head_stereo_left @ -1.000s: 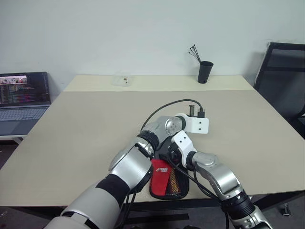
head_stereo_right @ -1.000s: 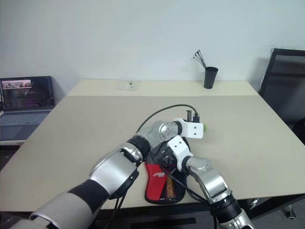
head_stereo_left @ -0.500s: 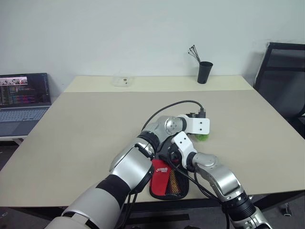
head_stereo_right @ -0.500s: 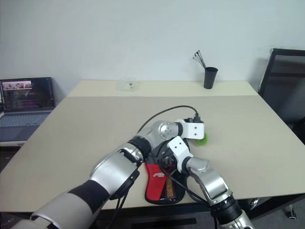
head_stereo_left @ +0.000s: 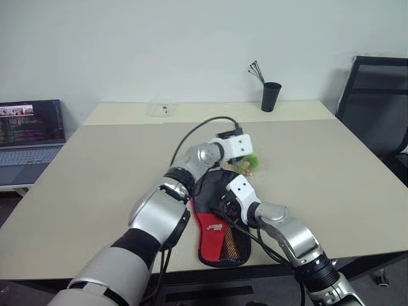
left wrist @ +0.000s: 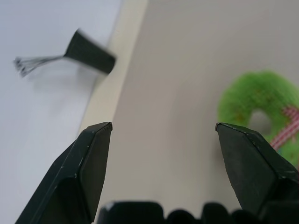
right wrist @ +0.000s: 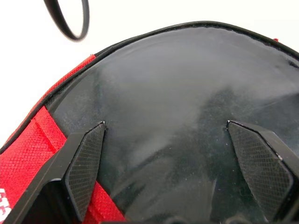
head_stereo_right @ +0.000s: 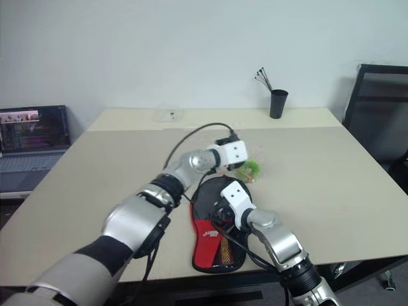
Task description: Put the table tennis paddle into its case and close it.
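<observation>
My right gripper (right wrist: 166, 135) is wide open over the shiny black case (right wrist: 177, 93) with its red part.

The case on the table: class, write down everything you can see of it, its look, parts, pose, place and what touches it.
The case is a paddle-shaped soft fabric cover, black with a red section, a white logo and a mesh pocket. It lies flat on the table near the front edge, narrow end toward the robot. The right gripper, fingers apart, hovers low over its round black part; contact cannot be judged. A green fuzzy ring lies just beyond it.
</observation>
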Motion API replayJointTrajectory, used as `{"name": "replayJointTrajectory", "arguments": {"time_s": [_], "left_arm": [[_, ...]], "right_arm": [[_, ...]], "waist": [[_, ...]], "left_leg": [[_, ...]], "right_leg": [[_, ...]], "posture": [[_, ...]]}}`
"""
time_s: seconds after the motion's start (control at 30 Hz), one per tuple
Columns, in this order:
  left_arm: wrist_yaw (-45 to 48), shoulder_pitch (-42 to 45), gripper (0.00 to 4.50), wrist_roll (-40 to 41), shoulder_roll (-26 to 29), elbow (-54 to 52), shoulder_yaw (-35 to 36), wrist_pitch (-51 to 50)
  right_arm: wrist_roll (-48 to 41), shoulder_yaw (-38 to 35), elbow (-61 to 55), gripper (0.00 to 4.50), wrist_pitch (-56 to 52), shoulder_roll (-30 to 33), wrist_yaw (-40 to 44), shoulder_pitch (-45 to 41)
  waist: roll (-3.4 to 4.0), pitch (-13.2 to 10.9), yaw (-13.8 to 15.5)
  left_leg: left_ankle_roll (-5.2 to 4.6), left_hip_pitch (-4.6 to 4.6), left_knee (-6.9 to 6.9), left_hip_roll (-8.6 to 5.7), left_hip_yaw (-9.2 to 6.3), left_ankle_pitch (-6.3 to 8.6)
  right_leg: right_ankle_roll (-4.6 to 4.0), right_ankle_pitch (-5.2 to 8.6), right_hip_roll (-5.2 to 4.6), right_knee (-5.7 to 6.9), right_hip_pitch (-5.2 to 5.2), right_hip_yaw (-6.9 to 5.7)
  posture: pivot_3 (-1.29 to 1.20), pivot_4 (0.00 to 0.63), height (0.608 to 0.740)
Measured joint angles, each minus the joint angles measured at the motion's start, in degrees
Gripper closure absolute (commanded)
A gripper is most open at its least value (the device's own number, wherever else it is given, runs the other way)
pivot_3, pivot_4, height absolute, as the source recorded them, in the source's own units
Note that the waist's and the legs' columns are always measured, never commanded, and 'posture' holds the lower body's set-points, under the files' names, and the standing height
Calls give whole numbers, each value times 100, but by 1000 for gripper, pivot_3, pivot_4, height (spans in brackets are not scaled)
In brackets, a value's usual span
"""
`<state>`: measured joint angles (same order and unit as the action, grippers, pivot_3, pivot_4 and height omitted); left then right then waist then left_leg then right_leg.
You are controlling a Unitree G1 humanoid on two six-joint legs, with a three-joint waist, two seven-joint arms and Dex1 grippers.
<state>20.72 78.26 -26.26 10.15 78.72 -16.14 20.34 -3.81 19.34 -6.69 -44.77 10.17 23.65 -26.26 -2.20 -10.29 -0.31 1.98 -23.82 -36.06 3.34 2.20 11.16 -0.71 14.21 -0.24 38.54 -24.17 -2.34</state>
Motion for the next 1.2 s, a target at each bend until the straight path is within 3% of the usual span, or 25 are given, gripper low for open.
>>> {"name": "replayJointTrajectory", "arguments": {"time_s": [0.13, 0.3, 0.4, 0.6, 0.8, 0.97, 1.2], "left_arm": [[370, -44, 637, 537, 314, -100, 534, -84], [2205, -676, 637, 1923, 821, -569, 1644, -557], [3154, -1160, 637, 2475, 970, -950, 1943, -982], [4364, -2332, 637, 3332, 1049, -2856, 2070, -2387], [4653, -3156, 637, 3459, 1099, -4309, 1569, -3338], [4565, -3318, 637, 3355, 1147, -4519, 1225, -3462], [4431, -3386, 637, 3299, 1096, -4520, 1123, -3397]], "right_arm": [[-211, -213, -426, 0, -537, 15, 19, 69], [-1124, -914, -1841, 0, -1953, 158, 324, 132], [-1507, -1322, -2402, 0, -2480, 283, 391, -51], [-2343, -2229, -2830, 0, -3318, 492, 565, -591], [-2446, -2423, -2419, 0, -3215, 1353, 671, -652], [-2249, -2253, -1730, 0, -2601, 1783, 669, -753], [-1638, -1771, 37, 0, -1295, 1404, 457, -1285]], "waist": [[-1, 0, 18], [2, -3, -35], [2, -3, -50], [2, -3, -72], [2, -3, -65], [1, -3, -78], [1, -3, -137]], "left_leg": [[1, -5, 0, 0, 0, 0], [3, -8, 0, 10, 6, 1], [3, -7, -1, 14, -5, 0], [2, -6, -3, 14, -12, 0], [2, -3, -3, 12, -7, 0], [1, -1, -2, 14, -7, 0], [0, 1, -2, 13, -1, 0]], "right_leg": [[0, 0, 0, -2, -1, -2], [-4, 0, 7, 6, -14, 4], [-14, 6, 11, 17, -14, -6], [-18, 9, 10, 23, -10, -4], [-18, 9, 10, 22, -11, 0], [-17, 9, 16, 23, -11, 1], [-16, 8, 18, 24, -12, 7]], "posture": [[0, 150, 740], [0, 150, 740], [0, 150, 740], [0, 150, 740], [0, 150, 740], [0, 150, 740], [0, 150, 740]]}}
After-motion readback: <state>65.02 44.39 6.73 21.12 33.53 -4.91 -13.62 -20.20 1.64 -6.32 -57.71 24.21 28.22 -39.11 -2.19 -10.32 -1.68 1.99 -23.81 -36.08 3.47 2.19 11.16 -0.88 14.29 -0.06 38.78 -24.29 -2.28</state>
